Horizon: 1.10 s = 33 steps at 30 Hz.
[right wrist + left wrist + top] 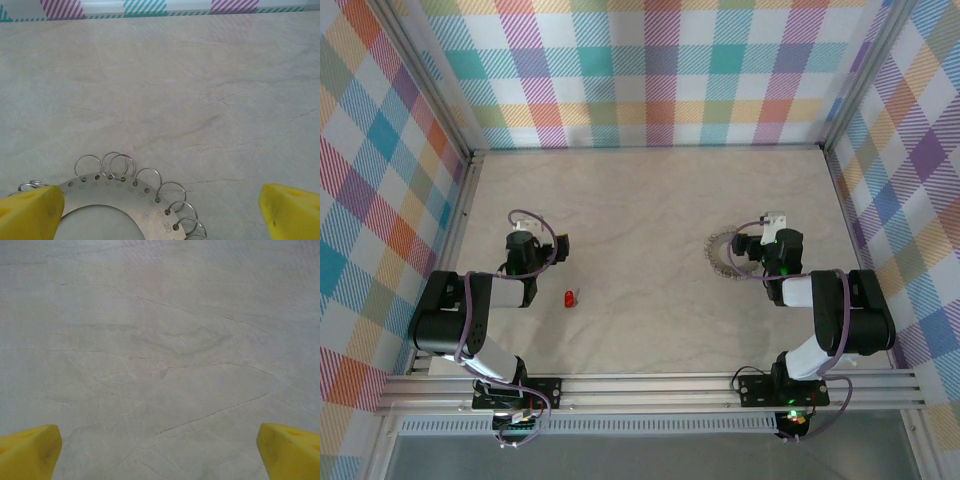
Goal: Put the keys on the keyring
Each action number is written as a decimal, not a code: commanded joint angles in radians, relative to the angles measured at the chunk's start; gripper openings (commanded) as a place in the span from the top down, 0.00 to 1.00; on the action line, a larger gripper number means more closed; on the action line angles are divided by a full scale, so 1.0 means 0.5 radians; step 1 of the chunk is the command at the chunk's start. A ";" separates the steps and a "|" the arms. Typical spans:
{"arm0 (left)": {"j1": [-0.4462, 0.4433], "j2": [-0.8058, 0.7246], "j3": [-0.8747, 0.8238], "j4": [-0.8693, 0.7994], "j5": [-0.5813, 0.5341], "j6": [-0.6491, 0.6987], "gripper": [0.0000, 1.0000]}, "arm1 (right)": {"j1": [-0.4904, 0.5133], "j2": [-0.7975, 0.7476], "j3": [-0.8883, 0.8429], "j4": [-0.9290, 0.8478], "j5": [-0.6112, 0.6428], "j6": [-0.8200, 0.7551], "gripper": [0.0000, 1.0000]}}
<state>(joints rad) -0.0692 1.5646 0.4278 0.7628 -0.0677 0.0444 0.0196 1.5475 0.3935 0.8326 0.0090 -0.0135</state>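
Left of centre, the key (569, 298) lies loose; both grippers gape empty.
Best bet: left gripper (524, 243) swings to its five o'clock, pinches the red head squarely; right gripper (160, 215) steadies the keyring (117, 196).

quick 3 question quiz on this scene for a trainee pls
1. True or false: the red key already hangs on the keyring.
2. Which is closer to the keyring? A) left gripper B) right gripper C) both equally close
3. Fill in: both grippers stand ____, holding nothing.
Key: 1 false; 2 B; 3 open
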 commanded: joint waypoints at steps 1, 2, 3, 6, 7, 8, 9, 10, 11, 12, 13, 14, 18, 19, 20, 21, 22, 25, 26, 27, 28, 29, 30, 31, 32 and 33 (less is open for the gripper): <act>0.013 0.003 0.000 0.064 0.036 -0.002 0.00 | -0.012 -0.024 0.029 0.008 -0.033 0.030 0.00; 0.011 0.003 0.000 0.064 0.035 -0.003 0.00 | -0.011 -0.024 0.028 0.007 -0.033 0.030 0.00; 0.011 0.003 0.000 0.064 0.038 -0.001 0.00 | -0.011 -0.024 0.029 0.007 -0.032 0.030 0.00; 0.012 0.004 0.000 0.064 0.038 -0.002 0.00 | -0.012 -0.024 0.029 0.004 -0.036 0.030 0.00; 0.012 0.003 0.002 0.064 0.037 -0.003 0.00 | -0.011 -0.024 0.030 0.004 -0.036 0.029 0.00; 0.013 0.005 0.000 0.064 0.040 -0.003 0.00 | -0.009 -0.024 0.030 0.004 -0.036 0.030 0.01; 0.013 0.004 0.000 0.064 0.039 -0.002 0.00 | -0.012 -0.024 0.029 0.004 -0.034 0.033 0.00; 0.010 0.003 0.000 0.064 0.038 -0.006 0.00 | -0.011 -0.021 0.032 0.002 0.009 0.058 0.00; 0.013 0.003 0.000 0.064 0.040 -0.004 0.00 | -0.014 -0.031 0.026 0.009 0.086 0.085 0.00; 0.013 0.004 0.000 0.065 0.040 -0.006 0.00 | -0.015 -0.044 0.022 0.002 0.148 0.112 0.00; 0.012 0.004 0.000 0.065 0.038 -0.005 0.00 | -0.013 -0.065 -0.004 0.038 0.253 0.155 0.00; 0.013 0.003 0.001 0.064 0.040 -0.006 0.00 | -0.017 -0.108 -0.057 0.088 0.266 0.173 0.00; 0.013 -0.020 -0.001 0.044 -0.077 -0.053 0.00 | -0.015 -0.364 -0.158 0.037 0.205 0.139 0.00; 0.012 -0.039 0.017 0.005 -0.097 -0.064 0.00 | -0.015 -0.517 -0.082 -0.266 0.272 0.209 0.00; 0.013 -0.074 0.044 -0.061 -0.100 -0.068 0.00 | -0.016 -0.655 0.017 -0.616 0.321 0.264 0.00; 0.013 -0.121 0.084 -0.173 -0.107 -0.063 0.00 | -0.015 -0.747 0.099 -0.854 0.323 0.280 0.00; 0.010 -0.198 0.152 -0.372 -0.142 -0.082 0.00 | -0.015 -0.830 0.179 -1.054 0.310 0.304 0.00; -0.006 -0.402 0.390 -1.034 -0.492 -0.464 0.00 | -0.015 -1.004 0.318 -1.518 0.420 0.629 0.00; -0.005 -0.474 0.483 -1.283 -0.548 -0.651 0.00 | -0.016 -1.048 0.362 -1.691 0.480 0.794 0.00; -0.004 -0.526 0.562 -1.488 -0.517 -0.724 0.00 | -0.017 -1.071 0.390 -1.802 0.493 0.871 0.00; -0.006 -0.584 0.648 -1.700 -0.457 -0.761 0.00 | -0.016 -1.082 0.408 -1.881 0.443 0.875 0.00; -0.006 -0.657 0.732 -1.922 -0.448 -0.819 0.00 | -0.015 -1.075 0.422 -1.939 0.357 0.859 0.00; -0.003 -0.723 0.793 -2.095 -0.458 -0.858 0.00 | -0.016 -1.056 0.447 -2.004 0.280 0.857 0.00; -0.003 -0.808 0.862 -2.274 -0.462 -0.900 0.00 | -0.015 -1.016 0.475 -2.082 0.159 0.854 0.00; 0.000 -0.877 0.931 -2.435 -0.495 -0.982 0.00 | -0.015 -0.955 0.511 -2.147 -0.007 0.822 0.00; 0.002 -0.938 0.994 -2.578 -0.537 -1.098 0.00 | -0.017 -0.884 0.559 -2.222 -0.171 0.799 0.00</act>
<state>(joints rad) -0.0700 1.1706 0.8585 -0.1417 -0.2752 -0.3340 0.0132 1.0416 0.6304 -0.0399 0.1120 0.3466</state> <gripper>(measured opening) 0.998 0.996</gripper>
